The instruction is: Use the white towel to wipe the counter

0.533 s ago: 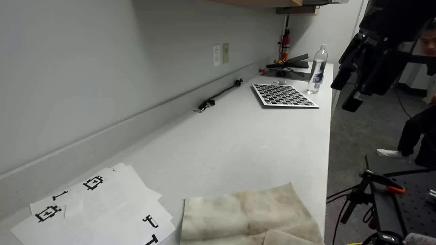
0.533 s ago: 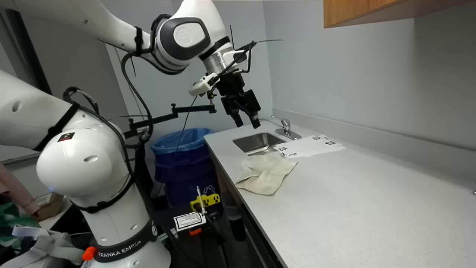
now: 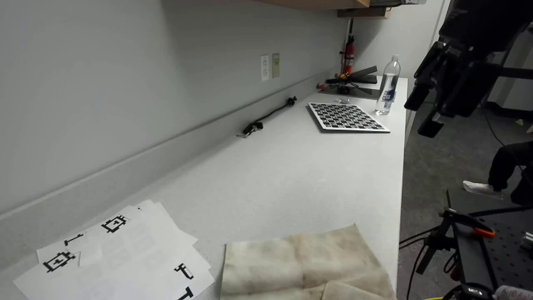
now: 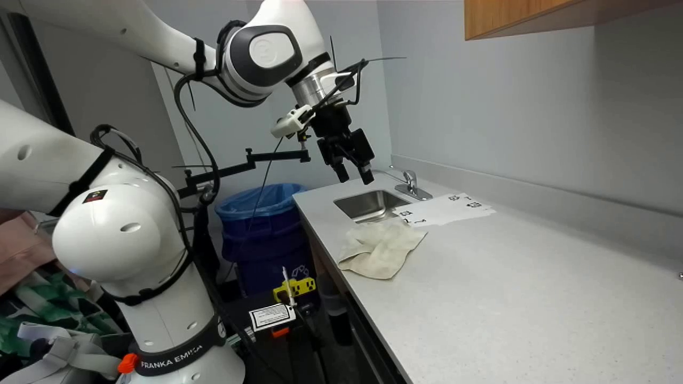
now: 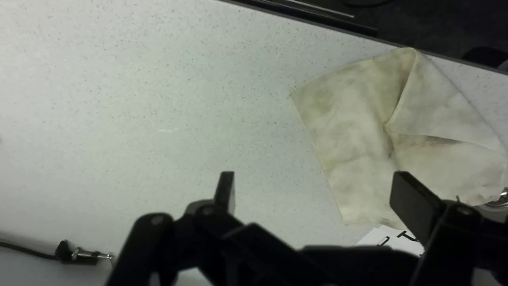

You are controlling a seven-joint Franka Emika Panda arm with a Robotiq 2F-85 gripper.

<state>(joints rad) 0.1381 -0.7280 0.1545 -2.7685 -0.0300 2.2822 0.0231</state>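
Observation:
The white towel, rumpled off-white with brownish patches, lies with a folded-over corner near the counter's front edge. It shows in both exterior views (image 3: 300, 258) (image 4: 380, 249) and in the wrist view (image 5: 349, 131). The counter is long, white and speckled in both exterior views (image 3: 312, 179) (image 4: 496, 298) and in the wrist view (image 5: 166, 99). My gripper is open and empty, raised well above the counter, in both exterior views (image 3: 421, 116) (image 4: 355, 177). In the wrist view my gripper (image 5: 313, 178) has its fingers wide apart; the right finger overlaps the towel in sight, without touching it.
White paper sheets (image 3: 133, 258) lie beside the towel, near a sink (image 4: 346, 209) and faucet (image 4: 410, 184). A checkered board (image 3: 345, 117), a bottle (image 3: 387, 89) and a black cable (image 3: 253, 127) are farther along. A cabinet (image 4: 523, 16) hangs above. A bin (image 4: 256, 224) stands below.
The arm, gripper and towel have not visibly moved. A person in the background has shifted: the face at the right edge is gone, and pink and green clothing shows more behind the arm base.

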